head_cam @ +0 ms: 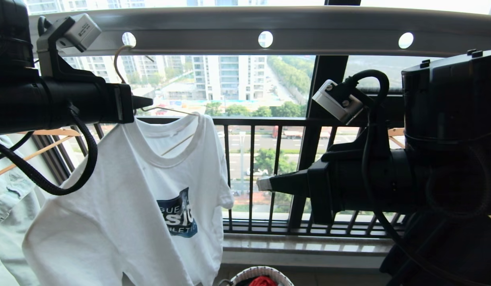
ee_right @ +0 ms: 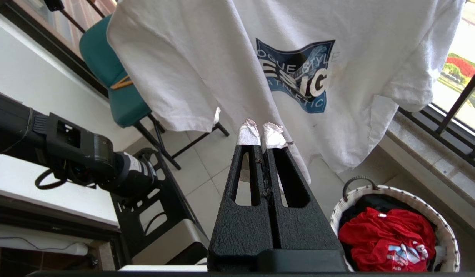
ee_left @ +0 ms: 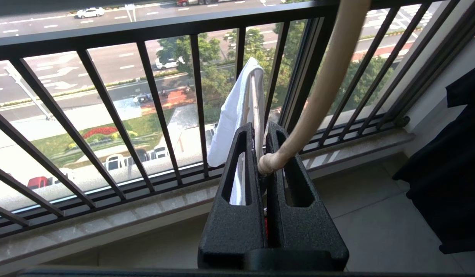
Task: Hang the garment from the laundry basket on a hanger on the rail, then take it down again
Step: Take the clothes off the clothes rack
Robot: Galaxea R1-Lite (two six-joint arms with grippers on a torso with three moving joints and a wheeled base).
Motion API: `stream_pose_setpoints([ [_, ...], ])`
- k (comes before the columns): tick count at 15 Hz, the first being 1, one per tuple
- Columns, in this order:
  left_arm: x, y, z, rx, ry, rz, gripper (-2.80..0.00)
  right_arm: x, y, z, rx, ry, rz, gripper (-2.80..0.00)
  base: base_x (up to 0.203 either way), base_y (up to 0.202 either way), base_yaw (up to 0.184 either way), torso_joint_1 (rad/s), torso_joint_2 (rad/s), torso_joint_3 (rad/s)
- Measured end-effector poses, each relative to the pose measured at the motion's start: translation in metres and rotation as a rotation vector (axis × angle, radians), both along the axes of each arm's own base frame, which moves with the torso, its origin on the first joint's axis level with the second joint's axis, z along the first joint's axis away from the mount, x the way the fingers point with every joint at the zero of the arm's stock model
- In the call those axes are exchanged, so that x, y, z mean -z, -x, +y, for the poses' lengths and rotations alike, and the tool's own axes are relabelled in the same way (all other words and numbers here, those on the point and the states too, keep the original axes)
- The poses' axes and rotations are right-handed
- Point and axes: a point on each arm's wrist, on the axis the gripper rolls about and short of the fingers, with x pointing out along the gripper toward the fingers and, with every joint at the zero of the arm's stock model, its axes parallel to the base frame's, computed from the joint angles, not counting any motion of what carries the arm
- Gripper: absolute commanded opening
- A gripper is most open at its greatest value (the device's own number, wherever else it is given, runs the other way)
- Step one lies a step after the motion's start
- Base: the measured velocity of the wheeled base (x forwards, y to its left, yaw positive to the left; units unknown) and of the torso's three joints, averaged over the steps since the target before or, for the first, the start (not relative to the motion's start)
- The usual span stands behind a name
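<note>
The white T-shirt garment [head_cam: 142, 198] hangs on the thin beige hanger [head_cam: 117, 59], whose hook sits in a round hole of the grey rail [head_cam: 328, 28]. My left gripper [head_cam: 148, 102] is shut on the hanger's twisted neck [ee_left: 266, 163], just above the collar. In the left wrist view the shirt [ee_left: 237, 104] shows edge-on beyond the left gripper [ee_left: 260, 127]. To the right of the shirt's sleeve my right gripper [head_cam: 263, 183] is shut and holds nothing. Its taped tips [ee_right: 262, 132] point at the shirt's lower front [ee_right: 222, 57]. The laundry basket [ee_right: 449, 227] stands on the floor below.
A red cloth [ee_right: 387, 238] lies in the basket, whose rim [head_cam: 249, 274] shows at the bottom of the head view. A pale denim garment [head_cam: 6, 190] hangs on a wooden hanger [head_cam: 50, 133] at left. The black window railing [head_cam: 269, 121] runs behind. A teal chair [ee_right: 110, 77] stands beyond the shirt.
</note>
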Motion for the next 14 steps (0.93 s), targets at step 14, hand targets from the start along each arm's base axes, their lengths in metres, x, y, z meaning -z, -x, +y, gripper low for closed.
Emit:
stream_pose_setpoints([
  [14,0.003,0.003,-0.008,-0.002,-0.006,0.008,-2.80,-0.010,-0.023,0.063,-0.119,-0.142,-0.099,-2.80,0.000,0.000,0.000,0.000,0.00,0.000],
])
